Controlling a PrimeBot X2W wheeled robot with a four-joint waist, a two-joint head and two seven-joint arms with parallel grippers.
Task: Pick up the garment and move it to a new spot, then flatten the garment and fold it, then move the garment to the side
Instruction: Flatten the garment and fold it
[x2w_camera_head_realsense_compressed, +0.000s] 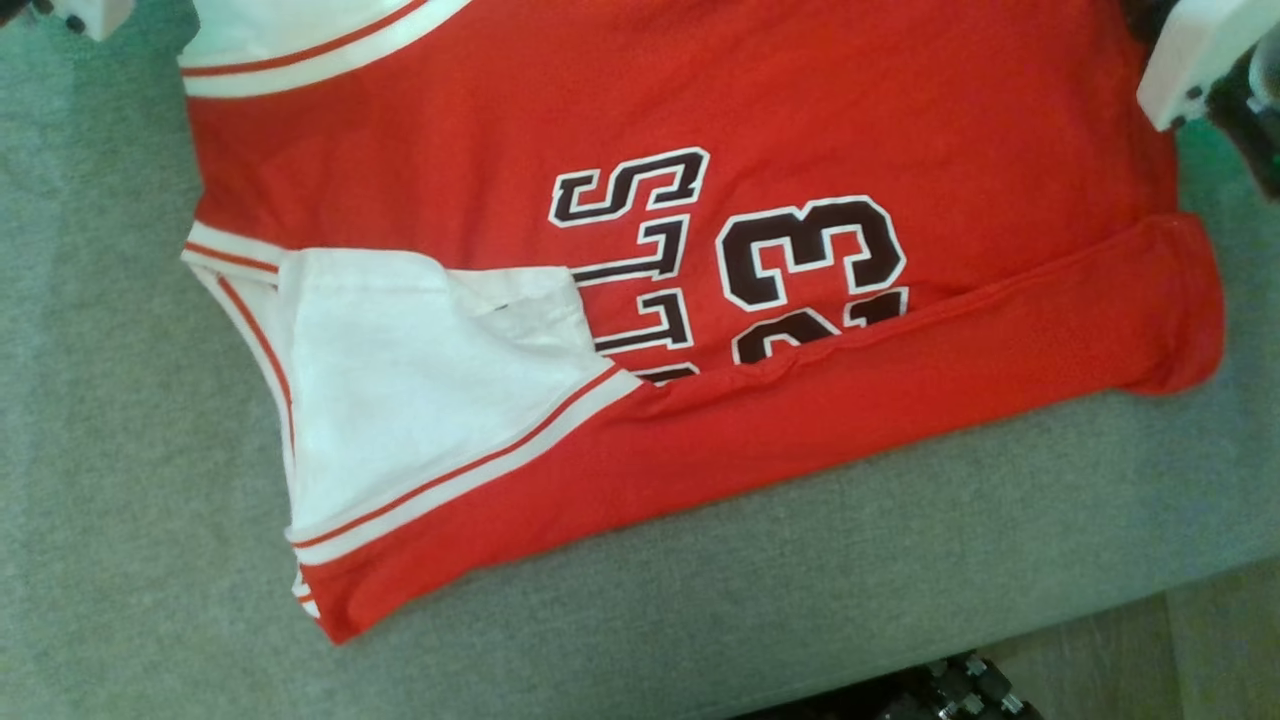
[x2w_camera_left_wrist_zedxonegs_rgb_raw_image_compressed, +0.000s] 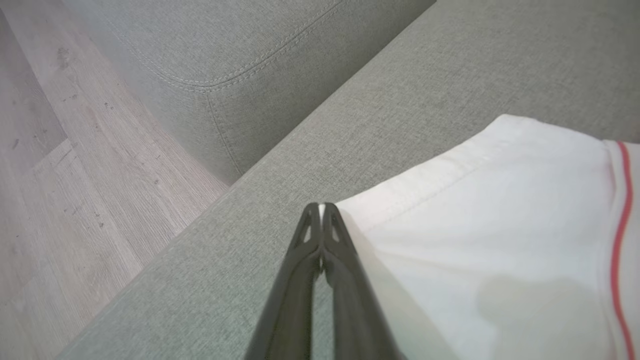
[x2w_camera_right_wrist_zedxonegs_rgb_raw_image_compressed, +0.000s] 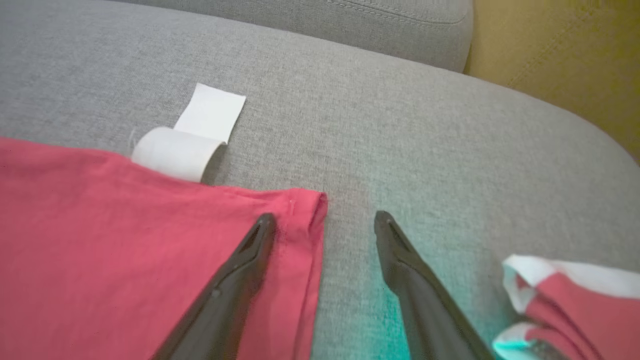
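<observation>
The garment (x2w_camera_head_realsense_compressed: 700, 250) is a red jersey with white sleeves, white-and-red trim and dark lettering. It lies spread on the grey sofa seat (x2w_camera_head_realsense_compressed: 120, 450), its near edge folded over. In the left wrist view my left gripper (x2w_camera_left_wrist_zedxonegs_rgb_raw_image_compressed: 320, 206) is shut at the corner of a white sleeve (x2w_camera_left_wrist_zedxonegs_rgb_raw_image_compressed: 500, 225), with a sliver of white cloth between the tips. My right gripper (x2w_camera_right_wrist_zedxonegs_rgb_raw_image_compressed: 325, 216) is open at a red hem corner (x2w_camera_right_wrist_zedxonegs_rgb_raw_image_compressed: 300, 205): one finger lies over the red cloth, the other over bare sofa. The head view shows my pale right wrist (x2w_camera_head_realsense_compressed: 1200, 60) at the top right.
A white curled label (x2w_camera_right_wrist_zedxonegs_rgb_raw_image_compressed: 190, 140) sticks out from under the red hem. A bunched red-and-white piece of cloth (x2w_camera_right_wrist_zedxonegs_rgb_raw_image_compressed: 565, 295) lies by my right finger. A sofa cushion (x2w_camera_left_wrist_zedxonegs_rgb_raw_image_compressed: 225, 50) and wooden floor (x2w_camera_left_wrist_zedxonegs_rgb_raw_image_compressed: 75, 175) are beyond the seat edge.
</observation>
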